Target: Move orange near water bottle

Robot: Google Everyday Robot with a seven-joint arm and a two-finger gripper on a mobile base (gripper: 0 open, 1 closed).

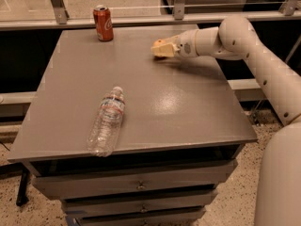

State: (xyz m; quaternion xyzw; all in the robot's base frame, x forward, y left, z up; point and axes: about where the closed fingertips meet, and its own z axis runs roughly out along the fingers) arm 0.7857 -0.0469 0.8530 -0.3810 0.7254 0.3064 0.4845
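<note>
Status: orange held in gripper over far right of table

Fingers clamped on the orange, only its top showing above them; water bottle lies on its side near the front-left edge, cap pointing away, well apart from the orange; red soda can upright at far edge.

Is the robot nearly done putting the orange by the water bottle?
Not yet. Done: the gripper looks closed around the orange, at the back of the table. In hand: holding it there, right of the red can. Left: the water bottle lies on its side near the front edge, well apart, so the orange has to come across and be set down beside it.
</note>
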